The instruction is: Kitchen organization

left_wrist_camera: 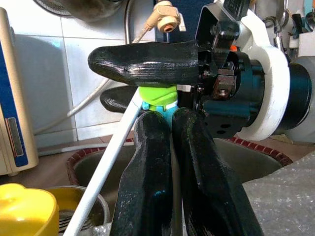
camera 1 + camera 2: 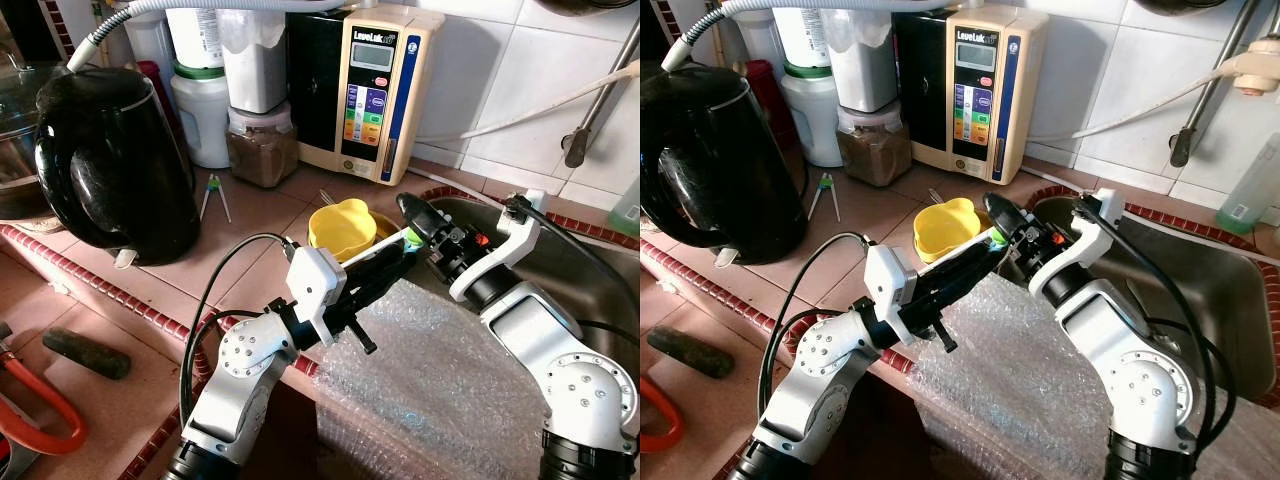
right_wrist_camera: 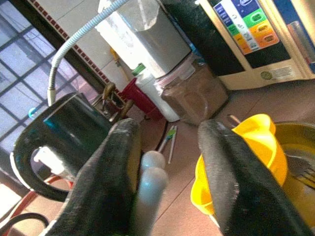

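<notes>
Bubble wrap (image 2: 440,380) lies nearest me, spread over the counter edge beneath both silver arms. On my feed the left gripper (image 2: 400,252) reaches forward over it, its two black fingers (image 1: 147,162) pressed together on the white handle of a toothbrush-like tool (image 1: 115,162) with a green and light blue end (image 1: 157,96); I log this gripper as clenched on the tool. Right gripper (image 2: 425,222) meets it from the opposite side, just above the sink rim (image 2: 560,215). Its fingers (image 1: 147,61) stand apart on either side of the tool's green end, with a visible gap in the right wrist view, so I log it as released, not clamping. Tool position: held in the air between the two grippers, just beside a yellow flower-shaped cup (image 2: 342,225) that sits at the sink's near corner, on the tiled counter (image 2: 250,225). Further back on the counter: a black electric kettle (image 2: 115,165) at the robot's left, a jar of brown powder (image 2: 262,150), a white container (image 2: 205,115) and a beige water ionizer with coloured buttons (image 2: 372,90) against the white tiled wall. A small pair of tongs or tweezers (image 2: 214,195) lies on the tiles near the kettle. Low on the robot's left I note a dark cylindrical object (image 2: 85,352) and an orange-handled tool (image 2: 40,410).
</notes>
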Available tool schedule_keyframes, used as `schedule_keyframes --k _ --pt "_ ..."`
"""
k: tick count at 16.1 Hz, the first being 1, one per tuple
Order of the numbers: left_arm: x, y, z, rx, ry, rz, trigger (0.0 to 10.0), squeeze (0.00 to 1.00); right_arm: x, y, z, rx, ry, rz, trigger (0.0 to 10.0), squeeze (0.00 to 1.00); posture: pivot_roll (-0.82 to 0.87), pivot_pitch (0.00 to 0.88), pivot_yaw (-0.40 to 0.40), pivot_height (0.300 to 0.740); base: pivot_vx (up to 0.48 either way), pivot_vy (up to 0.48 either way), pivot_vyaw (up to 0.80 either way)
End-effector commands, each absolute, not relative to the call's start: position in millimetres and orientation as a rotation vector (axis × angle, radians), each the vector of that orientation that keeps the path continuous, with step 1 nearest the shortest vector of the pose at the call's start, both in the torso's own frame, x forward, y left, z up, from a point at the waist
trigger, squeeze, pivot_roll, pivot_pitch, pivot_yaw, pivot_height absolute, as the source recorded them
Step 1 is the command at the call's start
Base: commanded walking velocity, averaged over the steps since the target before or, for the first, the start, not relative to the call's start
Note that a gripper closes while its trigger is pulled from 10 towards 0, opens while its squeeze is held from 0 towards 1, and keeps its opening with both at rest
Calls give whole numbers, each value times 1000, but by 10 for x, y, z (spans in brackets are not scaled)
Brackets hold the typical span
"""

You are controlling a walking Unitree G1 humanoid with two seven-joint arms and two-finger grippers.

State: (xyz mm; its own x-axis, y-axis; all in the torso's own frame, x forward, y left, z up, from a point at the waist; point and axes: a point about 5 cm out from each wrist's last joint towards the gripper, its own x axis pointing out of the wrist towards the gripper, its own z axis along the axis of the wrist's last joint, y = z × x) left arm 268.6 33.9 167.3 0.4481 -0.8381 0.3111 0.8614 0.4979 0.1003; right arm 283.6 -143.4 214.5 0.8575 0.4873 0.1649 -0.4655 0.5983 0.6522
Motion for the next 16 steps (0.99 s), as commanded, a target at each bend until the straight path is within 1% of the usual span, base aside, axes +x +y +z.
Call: schedule_keyframes --k 1,7,9,10,14,16 --pt "2672 301 1785 -67 -397 -1074 0 0 2832 -1459 2041 746 100 526 0 0 17 0 -18 740 0 0 0" --pt "2678 304 1782 -66 -398 -1066 0 0 2798 -1489 1981 746 144 542 0 0 20 0 -16 740 0 0 0" --pt "2685 301 1777 -66 -397 -1063 0 0 2806 -1523 1982 732 126 508 0 0 18 0 -15 740 0 0 0" --pt "2693 300 1774 -66 -395 -1058 0 0 2840 -1600 2012 747 85 456 0 0 17 0 -15 740 0 0 0" --pt "2718 301 1784 -67 -397 -1033 0 0 2839 -1617 2001 737 85 442 0 0 16 0 -14 740 0 0 0" --pt "2735 311 1785 -67 -395 -1022 2000 0 2837 -1615 1996 734 82 438 0 0 17 0 -13 740 0 0 0"
